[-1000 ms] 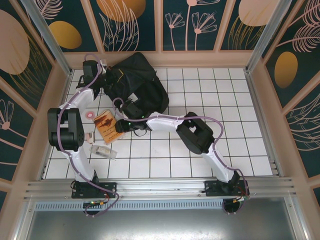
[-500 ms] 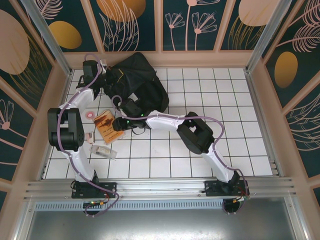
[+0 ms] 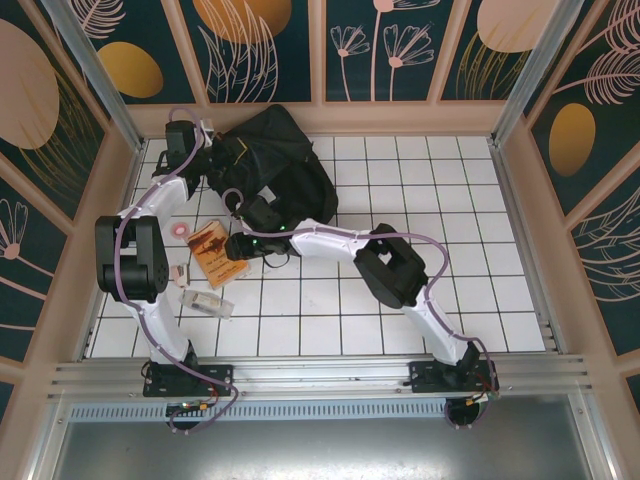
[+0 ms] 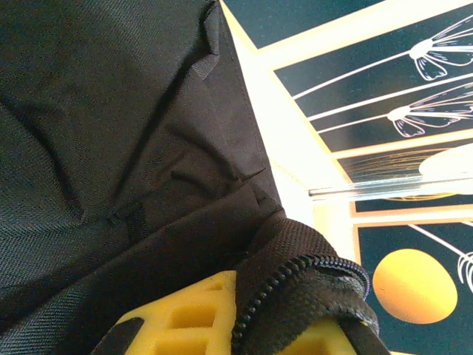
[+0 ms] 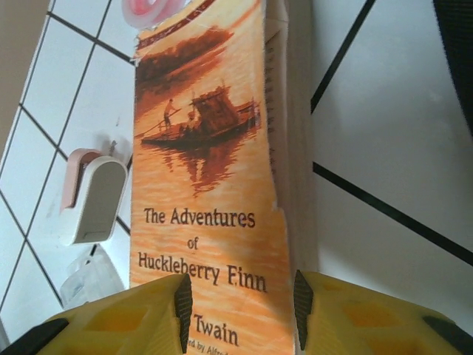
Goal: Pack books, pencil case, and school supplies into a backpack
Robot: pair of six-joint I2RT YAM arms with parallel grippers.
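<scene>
The black backpack (image 3: 275, 165) lies at the back left of the table. My left gripper (image 3: 207, 150) is shut on its zippered rim (image 4: 295, 296), and the black fabric (image 4: 111, 111) spreads beyond the fingers. The orange-brown book (image 3: 213, 252) lies flat on the tiles in front of the backpack. My right gripper (image 3: 238, 246) is open over the book's near end (image 5: 199, 170): one finger (image 5: 182, 303) is above the cover, the other (image 5: 301, 299) beside the page edge. The school supplies lie to the book's left. The pencil case is near them.
A pink tape roll (image 3: 181, 230) (image 5: 151, 9) lies beyond the book, and a pink little box (image 3: 178, 272) (image 5: 92, 200) and a clear pencil case lie to its left. Wooden walls close in the back and left. White tiles stretch to the right.
My right gripper has slid a little to the left, further over the book. The left arm, the backpack and the book have stayed put.
</scene>
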